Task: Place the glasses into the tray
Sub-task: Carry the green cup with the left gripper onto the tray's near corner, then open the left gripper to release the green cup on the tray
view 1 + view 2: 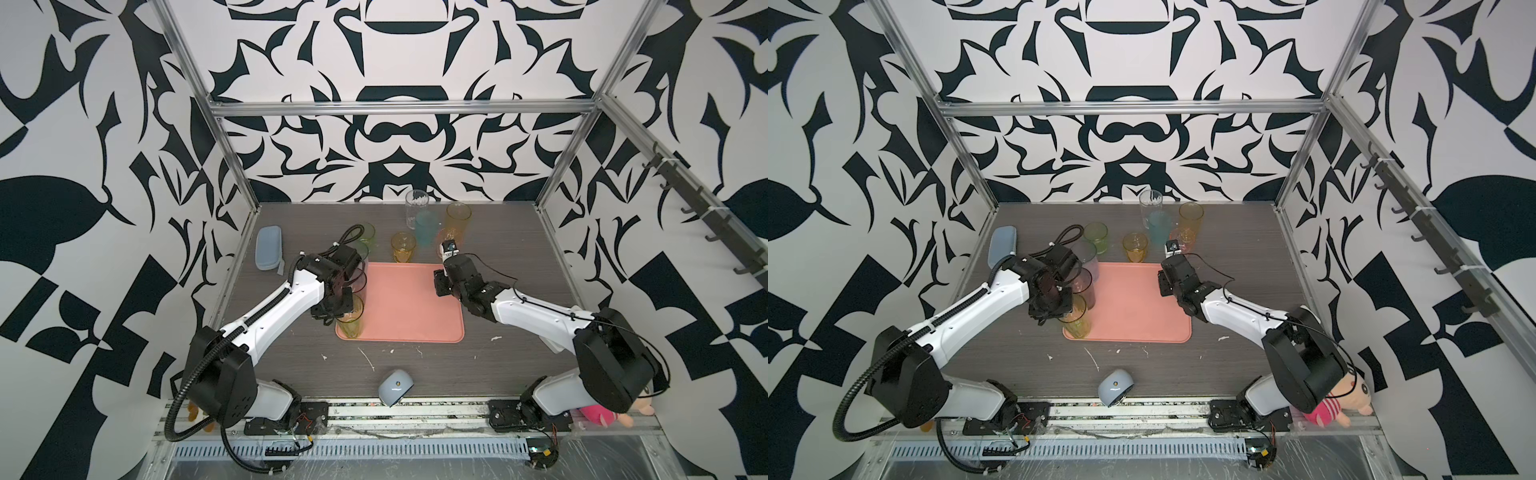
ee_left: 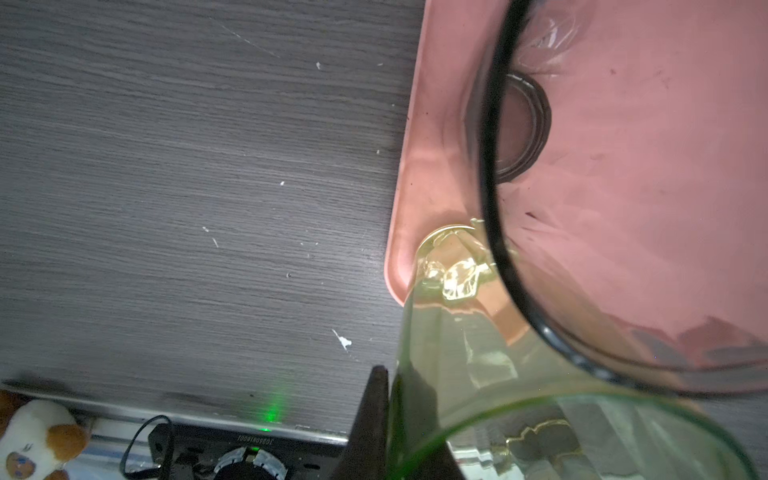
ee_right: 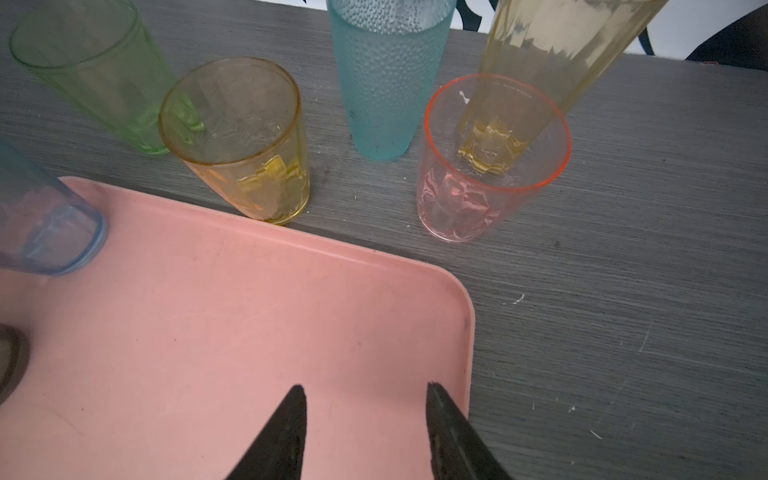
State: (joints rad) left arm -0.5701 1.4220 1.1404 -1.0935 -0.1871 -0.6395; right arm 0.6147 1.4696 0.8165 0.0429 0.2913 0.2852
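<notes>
At the 7 o'clock corner of the salmon tray: tall green tumbler, rim pinched tight by left gripper. Just beside it toward 12 o'clock, grey tumbler; at the 11 o'clock corner, blue tumbler. Over the 1 o'clock corner, right gripper, jaws apart, empty. Beyond the tray, 11 to 1 o'clock: second green tumbler, short amber tumbler, teal tumbler, pink tumbler, tall amber tumbler, clear tumbler.

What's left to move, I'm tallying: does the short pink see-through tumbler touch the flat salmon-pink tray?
Apart. The right wrist view shows bare grey table between the salmon-pink tray and the short pink see-through tumbler.
</notes>
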